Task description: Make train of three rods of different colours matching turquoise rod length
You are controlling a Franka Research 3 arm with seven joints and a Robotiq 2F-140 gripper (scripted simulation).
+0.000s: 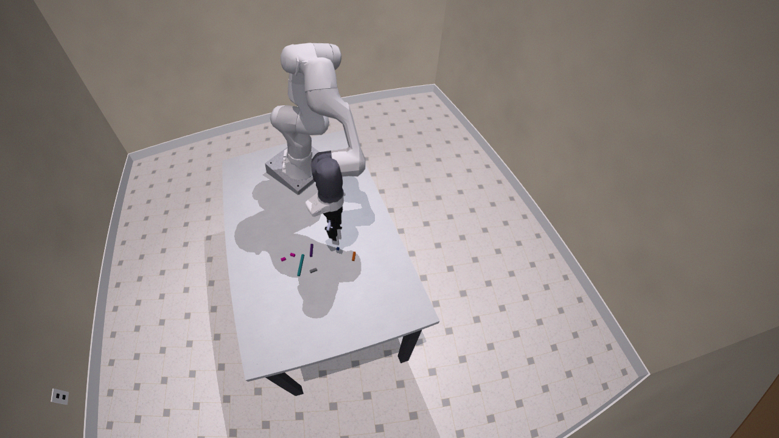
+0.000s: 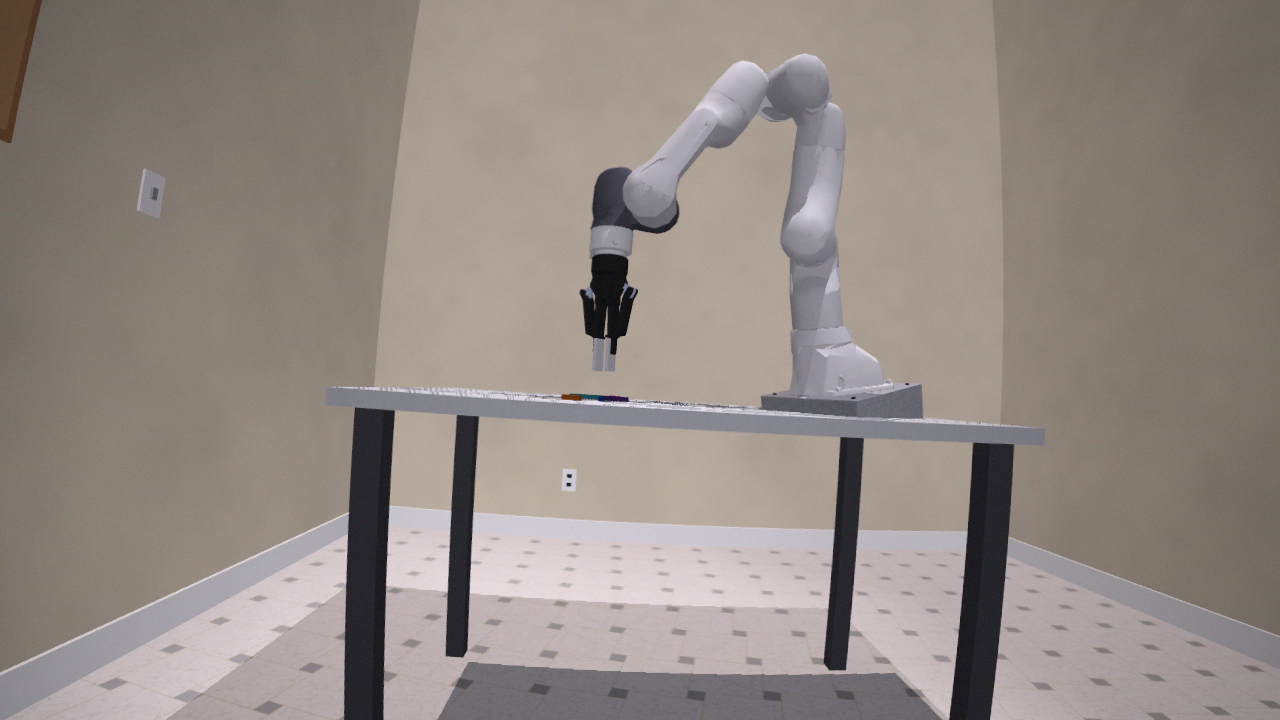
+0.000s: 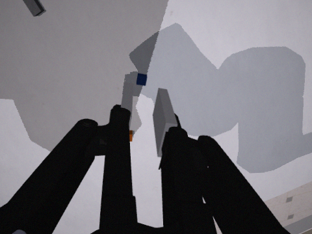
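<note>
My gripper [image 1: 336, 240] [image 2: 603, 368] [image 3: 143, 99] points down well above the table, its fingers a narrow gap apart, nothing between them. The small blue rod [image 1: 337, 249] [image 3: 141, 79] lies below, just beyond the fingertips in the wrist view. The orange rod [image 1: 353, 256] [image 2: 571, 396] [image 3: 130, 136] lies right of it in the top view, partly hidden by a finger in the wrist view. The purple rod [image 1: 311, 250] [image 2: 614, 399] and turquoise rod [image 1: 300, 265] lie to the left, apart. The grey rod [image 1: 313, 270] [image 3: 34, 7] lies between turquoise and orange, turned crosswise.
Two magenta rods [image 1: 283, 259] [image 1: 292, 255] lie left of the purple and turquoise rods, apart from each other. The table [image 1: 375, 305] [image 2: 716, 420] carries the arm's base [image 1: 288, 177] [image 2: 841, 402] at its far end in the top view. Arm shadows cross the rod area.
</note>
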